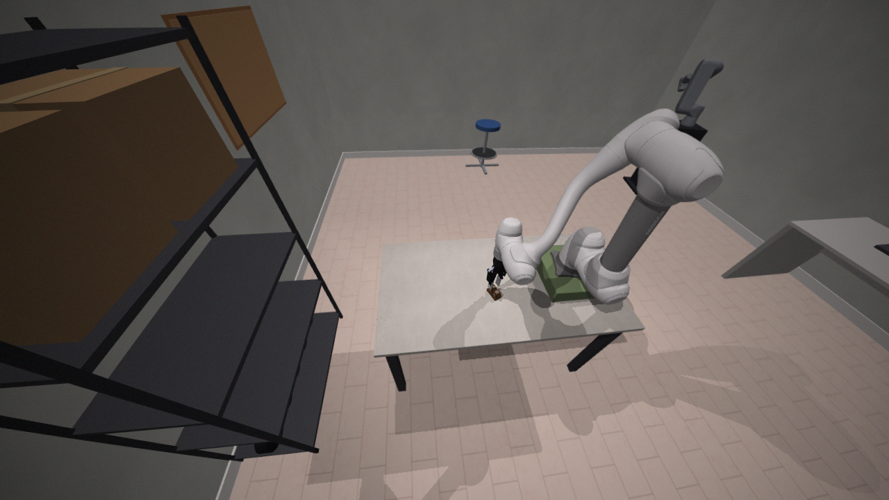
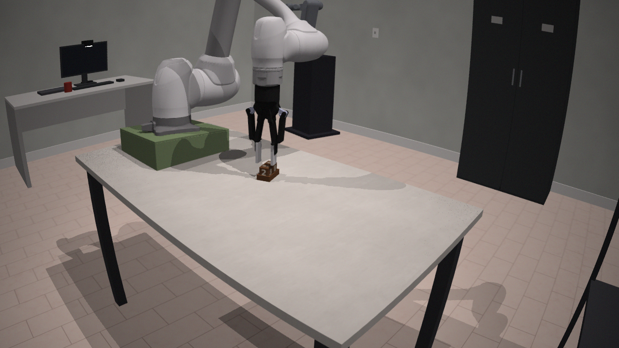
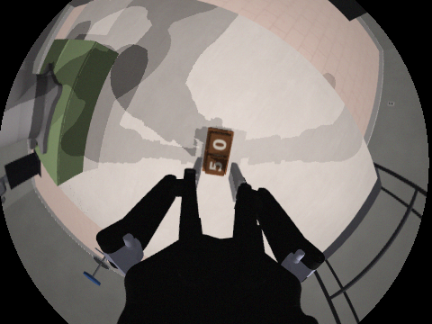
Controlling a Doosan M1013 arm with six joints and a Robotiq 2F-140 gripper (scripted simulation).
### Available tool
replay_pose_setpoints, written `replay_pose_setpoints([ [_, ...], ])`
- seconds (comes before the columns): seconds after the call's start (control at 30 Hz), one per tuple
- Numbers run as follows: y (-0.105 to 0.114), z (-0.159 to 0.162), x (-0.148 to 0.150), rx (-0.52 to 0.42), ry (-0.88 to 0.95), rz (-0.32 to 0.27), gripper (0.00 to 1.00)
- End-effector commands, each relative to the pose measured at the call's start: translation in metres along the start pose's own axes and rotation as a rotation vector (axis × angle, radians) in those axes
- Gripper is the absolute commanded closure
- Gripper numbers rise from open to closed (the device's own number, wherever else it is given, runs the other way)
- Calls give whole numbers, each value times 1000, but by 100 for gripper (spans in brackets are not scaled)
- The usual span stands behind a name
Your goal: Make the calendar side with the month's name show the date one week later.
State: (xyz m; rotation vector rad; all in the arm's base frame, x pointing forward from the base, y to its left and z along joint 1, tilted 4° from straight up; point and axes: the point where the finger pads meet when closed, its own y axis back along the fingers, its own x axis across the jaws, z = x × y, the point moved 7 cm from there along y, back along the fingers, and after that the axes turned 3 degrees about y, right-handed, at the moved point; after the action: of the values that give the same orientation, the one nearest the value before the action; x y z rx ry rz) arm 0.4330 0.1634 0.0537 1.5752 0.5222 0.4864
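The block calendar (image 2: 267, 170) is a small brown tray with two brown cubes sitting side by side, in the middle of the table near the arm's base. Its front side reads 2 and 1 in the exterior view. In the wrist view the calendar (image 3: 216, 151) shows 5 and 0 on the cubes' tops. It is tiny in the top view (image 1: 494, 293). My gripper (image 2: 265, 156) points straight down just above the cubes. Its fingers stand partly apart with nothing between them, flanking the calendar from above.
The arm's green base block (image 2: 174, 142) stands at the table's back left, close to the calendar. A dark shelf rack (image 1: 155, 248) with a cardboard box stands off the table's left side. A desk with a monitor (image 2: 82, 60) is behind.
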Motion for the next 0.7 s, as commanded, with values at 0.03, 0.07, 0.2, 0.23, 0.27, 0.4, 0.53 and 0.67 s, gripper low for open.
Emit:
replay_pose_setpoints([
  [0.03, -1, 0, 0, 0, 0, 0, 64],
  [0.07, -1, 0, 0, 0, 0, 0, 64],
  [0.2, -1, 0, 0, 0, 0, 0, 64],
  [0.23, -1, 0, 0, 0, 0, 0, 64],
  [0.27, -1, 0, 0, 0, 0, 0, 64],
  [0.4, -1, 0, 0, 0, 0, 0, 64],
  [0.53, -1, 0, 0, 0, 0, 0, 64],
  [0.67, -1, 0, 0, 0, 0, 0, 64],
])
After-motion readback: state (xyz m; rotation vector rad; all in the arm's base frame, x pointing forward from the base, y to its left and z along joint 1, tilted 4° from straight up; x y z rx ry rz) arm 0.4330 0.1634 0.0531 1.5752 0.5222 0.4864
